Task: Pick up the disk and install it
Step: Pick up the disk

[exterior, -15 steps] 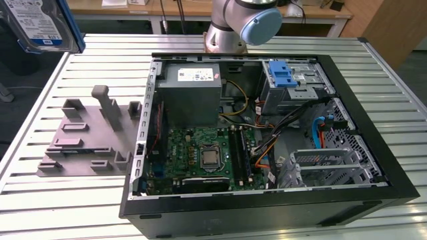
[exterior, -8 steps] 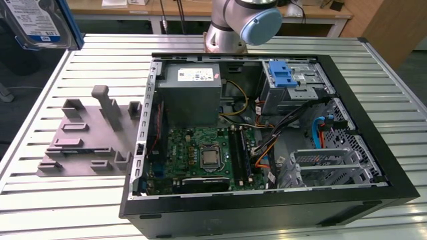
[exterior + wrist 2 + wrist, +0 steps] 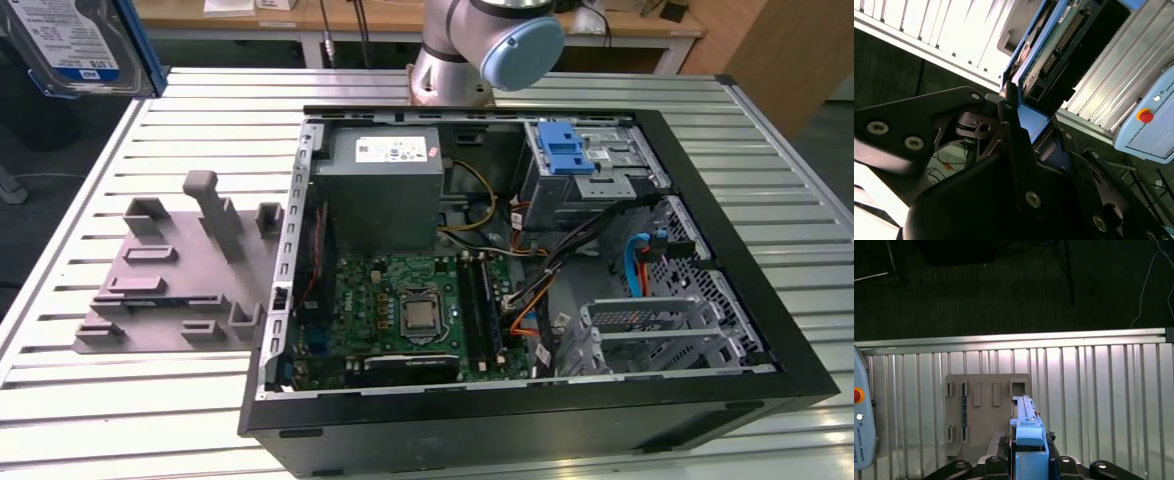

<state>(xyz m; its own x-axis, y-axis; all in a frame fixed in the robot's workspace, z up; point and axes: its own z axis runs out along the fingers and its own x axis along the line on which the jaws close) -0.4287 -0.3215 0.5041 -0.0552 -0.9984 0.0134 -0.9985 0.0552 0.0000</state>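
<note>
Black, bolted metal makes up the gripper (image 3: 1030, 121), whose jaws are clamped tight on the blue plastic carrier (image 3: 1028, 432) of the disk (image 3: 1054, 45). The disk stands on edge between them, with its green circuit board and connector row showing in the second wrist view. In the first wrist view the disk (image 3: 1024, 407) is seen edge-on, held in the air over a flat gray fixture (image 3: 984, 390) with rectangular slots. In the exterior view the disk (image 3: 74, 45) hangs at the upper left corner, label facing out, well apart from the computer case (image 3: 534, 425).

The fixture (image 3: 174, 290) is matte, with upright pegs and blocks. It lies on a table (image 3: 134, 420) of ribbed aluminium slats with a bright, straight edge rail. The case sits open on the same table, just beside the fixture on the exterior view's right. It is black-walled and holds a green motherboard (image 3: 400, 310), a gray boxy power supply (image 3: 387, 190) and a bare metal drive cage (image 3: 607, 175) topped by a blue latch (image 3: 567, 150).

The arm (image 3: 481, 45), silver with a pale blue cap, rises at the table's far side. A pale pendant (image 3: 1149, 120) with a red button rests at the table's edge. The floor (image 3: 1004, 285) beyond is dark, and wooden benches (image 3: 387, 15) stand behind.
</note>
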